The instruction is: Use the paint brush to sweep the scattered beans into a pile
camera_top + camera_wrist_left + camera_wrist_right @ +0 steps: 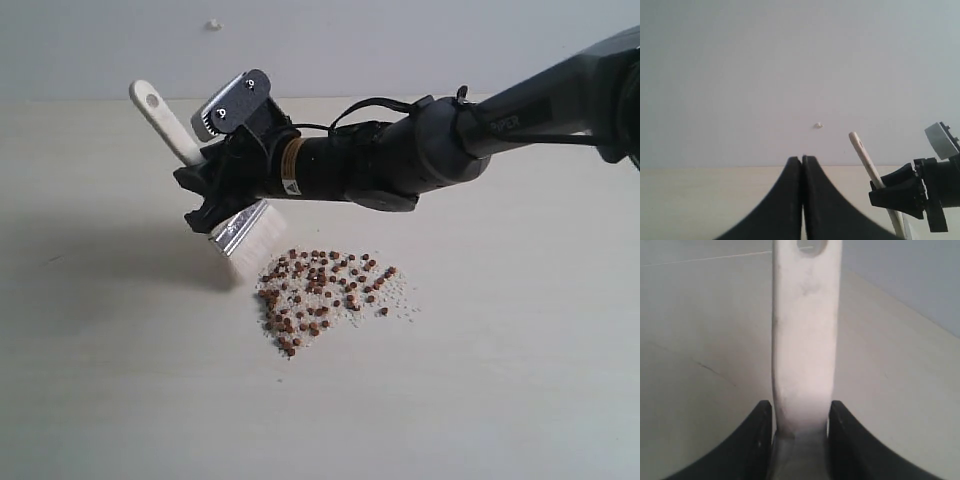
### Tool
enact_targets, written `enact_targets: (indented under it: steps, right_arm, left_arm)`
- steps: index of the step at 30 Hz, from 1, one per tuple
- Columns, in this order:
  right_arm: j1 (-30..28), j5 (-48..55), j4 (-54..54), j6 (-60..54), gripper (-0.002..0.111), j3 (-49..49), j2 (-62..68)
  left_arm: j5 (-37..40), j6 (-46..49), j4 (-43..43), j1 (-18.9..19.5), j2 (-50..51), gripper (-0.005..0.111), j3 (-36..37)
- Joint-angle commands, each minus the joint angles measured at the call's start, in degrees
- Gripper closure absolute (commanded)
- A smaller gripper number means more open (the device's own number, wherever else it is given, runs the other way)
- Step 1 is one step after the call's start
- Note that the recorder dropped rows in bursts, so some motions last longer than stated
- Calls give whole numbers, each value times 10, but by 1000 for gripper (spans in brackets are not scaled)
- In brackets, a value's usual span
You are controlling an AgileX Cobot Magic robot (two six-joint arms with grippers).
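The reddish-brown beans (320,290) lie in a loose patch on the pale table, mixed with fine whitish grains. My right gripper (215,200) reaches across from the right and is shut on the paint brush (240,232). Its cream bristles point down at the patch's upper left edge; whether they touch the table I cannot tell. The pale handle (165,120) slants up and left. In the right wrist view the handle (805,340) runs between the black fingers (752,440). My left gripper (802,162) is shut on nothing; its view shows the brush handle (865,157) and the right gripper (915,195).
The tabletop (120,380) is pale wood-coloured and bare around the beans. A plain grey wall (320,40) stands behind it with a small white speck (213,24). The right arm (480,135) stretches over the table's right half.
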Motion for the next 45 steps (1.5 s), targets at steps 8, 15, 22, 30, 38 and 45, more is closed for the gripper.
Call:
enact_targets:
  steps: [8,15,22,30,38,45]
  right_arm:
    - [-59,-165,-119,78,108,89,-126]
    - [-168,-334,-261,77,108,241,-246]
    - [-266,-371,-385,146,108,268,-271]
    - [-372,-371,-466,189,108,296,-262]
    - [-402,-371,-501,167,108,319,-236]
    - [-402,-371,-475,73,108,319,-191]
  left_arm:
    - [-5,2,-3,1,-4,107,-3]
    - [-5,2,-3,1,-4,107,-3]
    - [-5,2,-3,1,-4,107,-3]
    - [-5,2,-3,1,-4,107,-3]
    - [-5,2,-3,1,-4,107,-3]
    - [-5,2,-3,1,-4,107,-3]
